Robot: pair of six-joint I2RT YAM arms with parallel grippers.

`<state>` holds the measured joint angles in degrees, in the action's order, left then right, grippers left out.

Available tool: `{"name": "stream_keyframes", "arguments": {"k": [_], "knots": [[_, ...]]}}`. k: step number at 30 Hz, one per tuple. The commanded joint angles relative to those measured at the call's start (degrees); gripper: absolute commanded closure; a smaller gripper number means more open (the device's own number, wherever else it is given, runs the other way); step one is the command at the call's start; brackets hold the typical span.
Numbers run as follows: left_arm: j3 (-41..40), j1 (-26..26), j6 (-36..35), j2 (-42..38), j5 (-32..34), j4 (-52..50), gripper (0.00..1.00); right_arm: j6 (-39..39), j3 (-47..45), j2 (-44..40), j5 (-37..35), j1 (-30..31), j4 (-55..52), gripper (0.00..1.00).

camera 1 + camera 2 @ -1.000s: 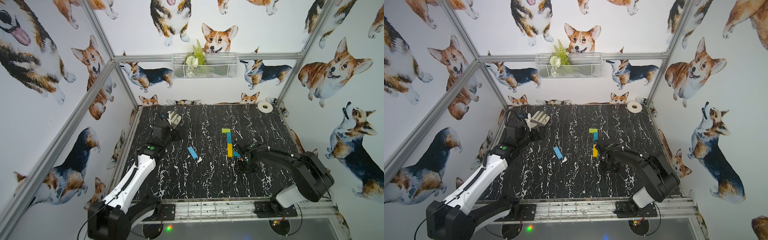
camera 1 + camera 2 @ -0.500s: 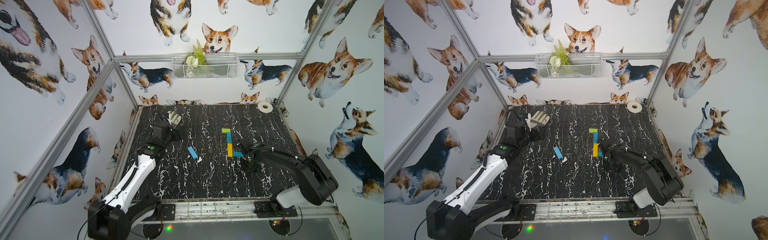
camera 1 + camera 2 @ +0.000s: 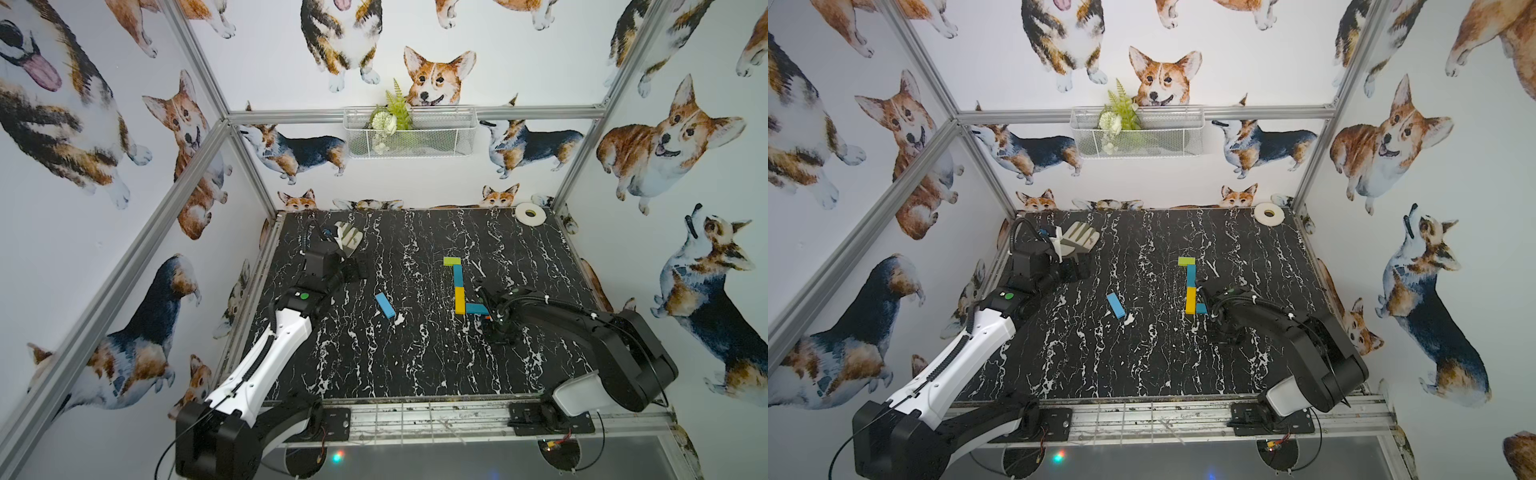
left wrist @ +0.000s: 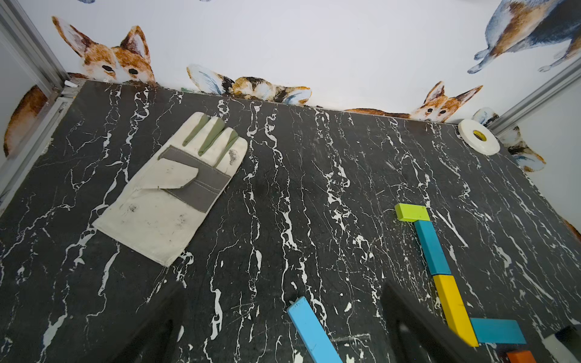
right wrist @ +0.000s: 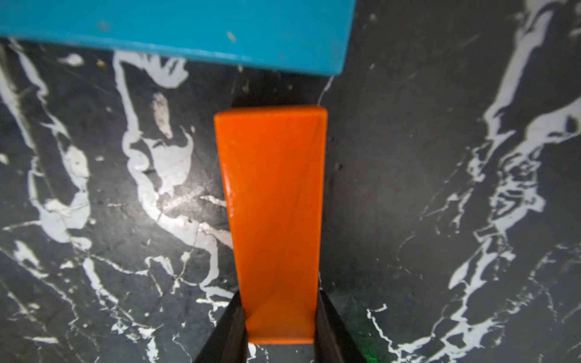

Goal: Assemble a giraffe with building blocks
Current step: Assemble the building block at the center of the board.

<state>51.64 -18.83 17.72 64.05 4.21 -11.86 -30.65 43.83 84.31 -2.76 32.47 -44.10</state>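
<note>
Giraffe bars (image 3: pixel 459 300), green, teal, yellow, teal, lie joined on the black marbled table (image 3: pixel 415 365) in both top views. Left wrist view: left gripper (image 4: pixel 283 317) gapes wide. Right wrist view: right gripper (image 5: pixel 278 301) pinches an orange rectangular bar (image 5: pixel 273 204), seemingly just short of the teal bar (image 5: pixel 188 28).

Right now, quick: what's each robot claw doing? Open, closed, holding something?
The left gripper: open, holding nothing.
The right gripper: closed on the orange block.
</note>
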Motion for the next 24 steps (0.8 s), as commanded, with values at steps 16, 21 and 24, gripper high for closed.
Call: {"name": "stream_keyframes", "arguments": {"k": [16,21,24], "knots": [[0.2,-0.1,0.1,-0.2,-0.3,1.4,0.0,-1.0,1.3,0.9,-1.9,-0.6,-0.5,0.6],[0.2,-0.2,0.2,-0.2,-0.4,1.4,0.0,-0.8,1.3,0.2,-2.4,-0.9,-0.9,0.58],[0.2,-0.2,0.2,-0.3,-0.5,1.5,0.0,-0.3,1.5,0.1,-2.1,-1.0,-0.9,0.38]]}}
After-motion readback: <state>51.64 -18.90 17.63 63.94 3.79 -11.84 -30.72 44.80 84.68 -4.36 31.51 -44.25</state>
